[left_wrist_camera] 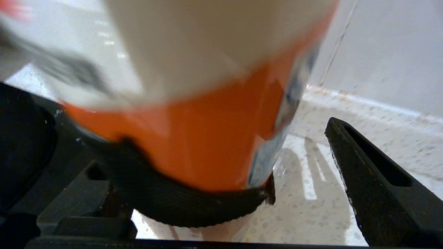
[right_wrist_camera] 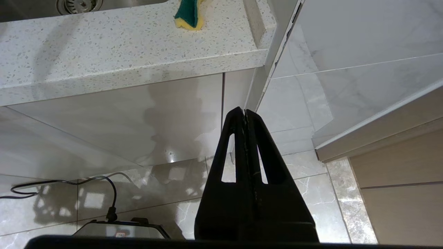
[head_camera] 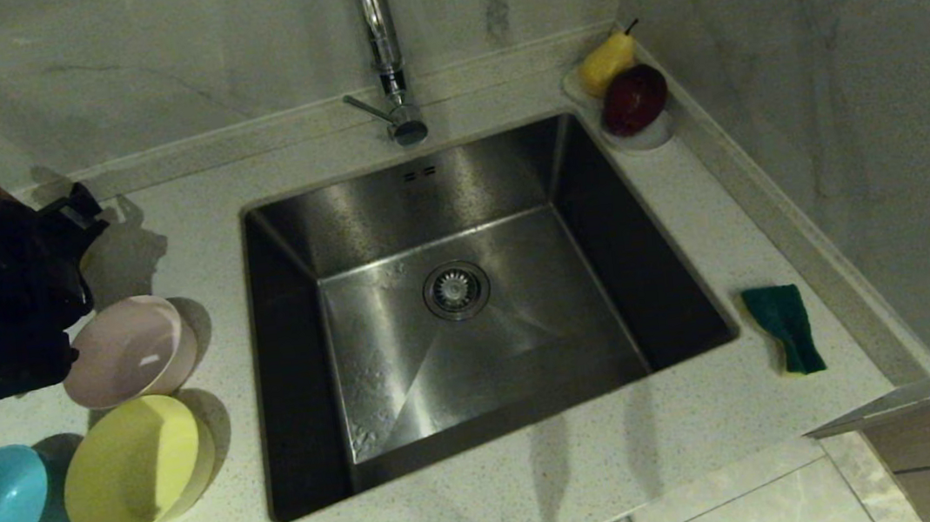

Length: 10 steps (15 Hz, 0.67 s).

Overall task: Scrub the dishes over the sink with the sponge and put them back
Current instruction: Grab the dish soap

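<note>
Where speckled stone meets steel sink [head_camera: 462, 235], left gripper [head_camera: 5, 217] splayed wide (glossy bottle [left_wrist_camera: 193, 103] between).

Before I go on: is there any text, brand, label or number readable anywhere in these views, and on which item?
No text can be read in any view.
Bottle between the open left gripper's fingers: orange and white label with dark markings, too blurred to read.
Bowls, sponge, sink and faucet: no lettering visible.
Device on the floor in the right wrist view: a small mark, too small to read.
</note>
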{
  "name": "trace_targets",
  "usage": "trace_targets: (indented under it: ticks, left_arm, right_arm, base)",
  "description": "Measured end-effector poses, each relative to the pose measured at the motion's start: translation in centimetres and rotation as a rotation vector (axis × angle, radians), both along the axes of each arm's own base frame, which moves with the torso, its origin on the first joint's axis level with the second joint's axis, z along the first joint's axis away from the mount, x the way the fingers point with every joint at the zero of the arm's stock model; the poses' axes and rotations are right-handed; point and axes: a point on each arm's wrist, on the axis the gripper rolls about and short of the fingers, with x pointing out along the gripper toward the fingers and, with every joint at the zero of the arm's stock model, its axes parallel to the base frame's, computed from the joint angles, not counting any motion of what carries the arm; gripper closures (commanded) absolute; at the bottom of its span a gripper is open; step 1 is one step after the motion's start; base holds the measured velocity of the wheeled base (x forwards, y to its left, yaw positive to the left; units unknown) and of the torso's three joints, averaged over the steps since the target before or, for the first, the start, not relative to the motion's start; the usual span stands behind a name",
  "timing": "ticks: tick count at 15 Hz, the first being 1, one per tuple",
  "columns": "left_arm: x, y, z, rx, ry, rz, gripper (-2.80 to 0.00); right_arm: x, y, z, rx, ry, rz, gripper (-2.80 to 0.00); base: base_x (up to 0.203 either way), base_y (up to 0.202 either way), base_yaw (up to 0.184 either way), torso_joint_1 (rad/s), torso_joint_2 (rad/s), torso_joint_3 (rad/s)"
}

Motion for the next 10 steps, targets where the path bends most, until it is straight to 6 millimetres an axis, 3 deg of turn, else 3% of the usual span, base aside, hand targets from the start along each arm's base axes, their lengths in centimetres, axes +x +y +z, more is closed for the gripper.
trace_targets:
  ticks: [10]
  left_arm:
    - [0.64,0.29,-0.55,0.004,-0.005,0.004,-2.80]
  right_arm:
    - [0.00,0.00,0.00,0.000,0.000,0.001,0.00]
  base:
    - [0.000,0.000,0.000,0.000,0.00,0.000]
